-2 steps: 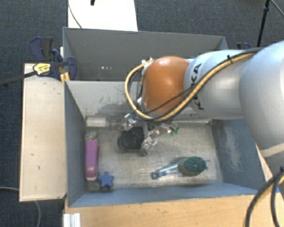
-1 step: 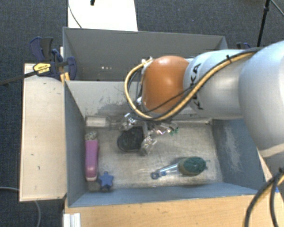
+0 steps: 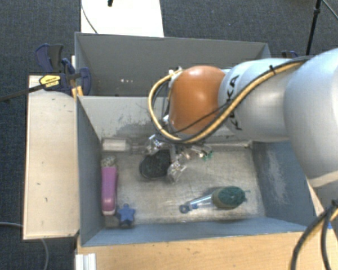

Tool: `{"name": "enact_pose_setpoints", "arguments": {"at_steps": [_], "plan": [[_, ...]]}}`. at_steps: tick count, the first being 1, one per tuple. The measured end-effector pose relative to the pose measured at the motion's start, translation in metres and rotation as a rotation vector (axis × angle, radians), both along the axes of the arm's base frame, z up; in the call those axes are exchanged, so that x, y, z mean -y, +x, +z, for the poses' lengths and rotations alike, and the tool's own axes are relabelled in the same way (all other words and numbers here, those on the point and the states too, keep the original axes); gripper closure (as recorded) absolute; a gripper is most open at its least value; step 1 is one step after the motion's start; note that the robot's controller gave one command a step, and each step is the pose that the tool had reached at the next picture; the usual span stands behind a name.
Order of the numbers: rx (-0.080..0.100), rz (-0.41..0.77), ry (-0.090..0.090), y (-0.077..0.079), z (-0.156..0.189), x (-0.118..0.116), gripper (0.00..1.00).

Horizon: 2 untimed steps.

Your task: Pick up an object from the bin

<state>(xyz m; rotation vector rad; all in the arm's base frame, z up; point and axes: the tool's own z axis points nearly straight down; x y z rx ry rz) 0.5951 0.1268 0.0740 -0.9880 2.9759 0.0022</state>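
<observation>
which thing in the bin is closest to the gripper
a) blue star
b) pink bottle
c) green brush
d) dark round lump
d: the dark round lump lies right beside the gripper in the middle of the bin.

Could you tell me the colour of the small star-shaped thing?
The star is blue, seen best in the camera view.

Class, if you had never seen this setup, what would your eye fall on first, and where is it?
First the orange wrist cover over the middle of the bin, with the gripper below it, right by a dark round lump. Then the pink oblong thing along the left wall and the dark green brush lower right.
</observation>
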Motion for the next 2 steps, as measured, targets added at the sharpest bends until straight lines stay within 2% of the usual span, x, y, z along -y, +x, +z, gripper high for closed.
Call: {"name": "enact_pose_setpoints", "arguments": {"at_steps": [1,2], "plan": [[0.005,-0.011,0.000,0.002,0.077,-0.001,1.00],[0.003,-0.021,-0.001,0.004,0.118,-0.001,1.00]]}}
